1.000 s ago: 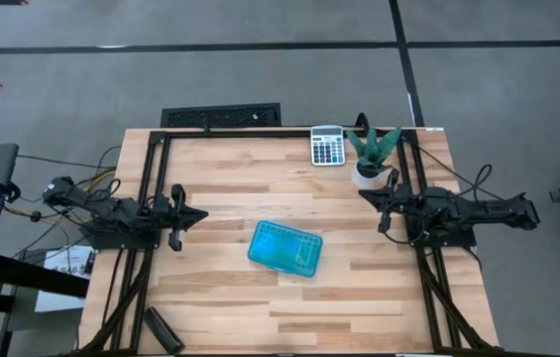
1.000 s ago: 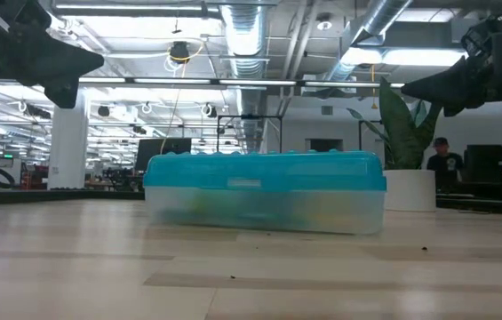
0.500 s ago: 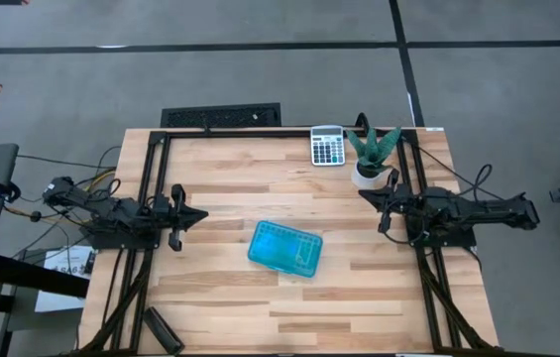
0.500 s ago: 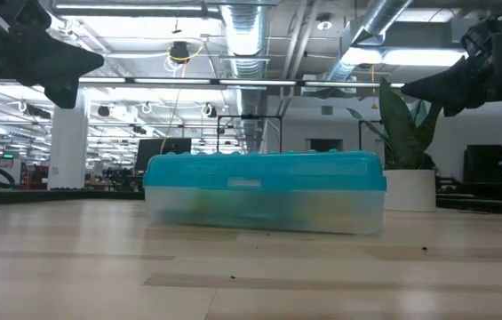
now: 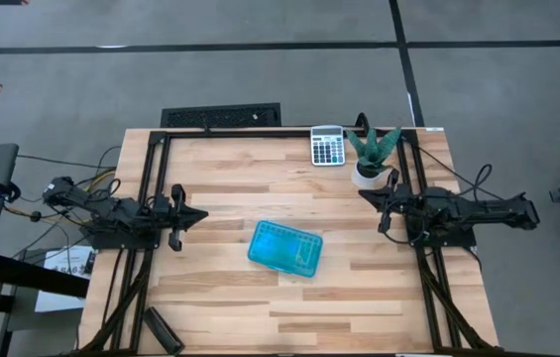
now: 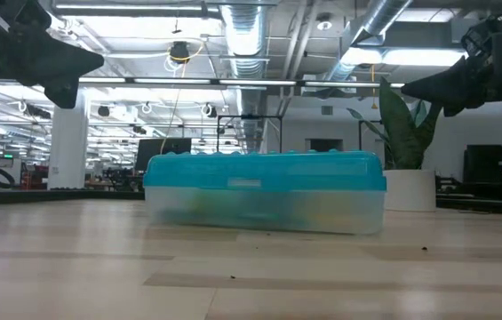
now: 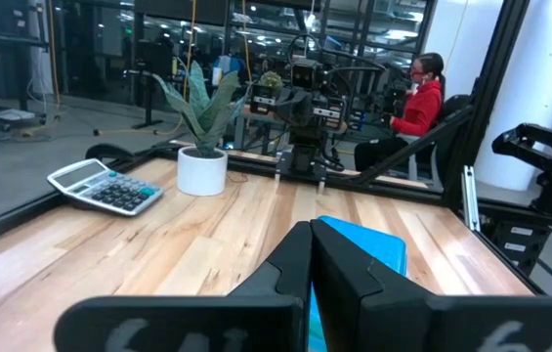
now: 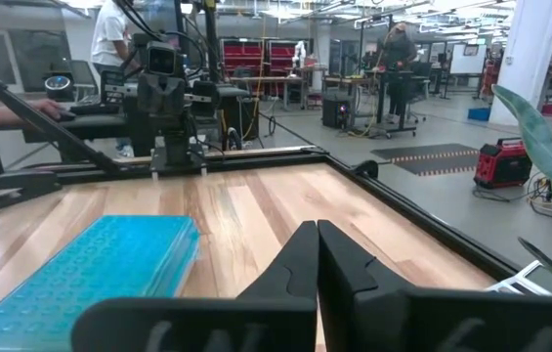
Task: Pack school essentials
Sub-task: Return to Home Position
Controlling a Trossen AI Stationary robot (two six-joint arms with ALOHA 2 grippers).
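A closed turquoise plastic case (image 5: 285, 249) lies flat on the wooden table near its middle; the low view shows its blue lid (image 6: 264, 171) over a clear base with blurred yellow and green shapes inside. No loose stationery shows on the table. My left gripper (image 5: 203, 214) hovers at the table's left side, shut, its fingers (image 7: 312, 256) pointing toward the case. My right gripper (image 5: 364, 194) hovers at the right side beside the plant, shut, with the case (image 8: 90, 277) ahead of it.
A grey calculator (image 5: 327, 145) and a green potted plant (image 5: 372, 157) stand at the table's far right. A dark object (image 5: 162, 329) lies at the near left corner. Bare wood surrounds the case. People show in the room beyond the table.
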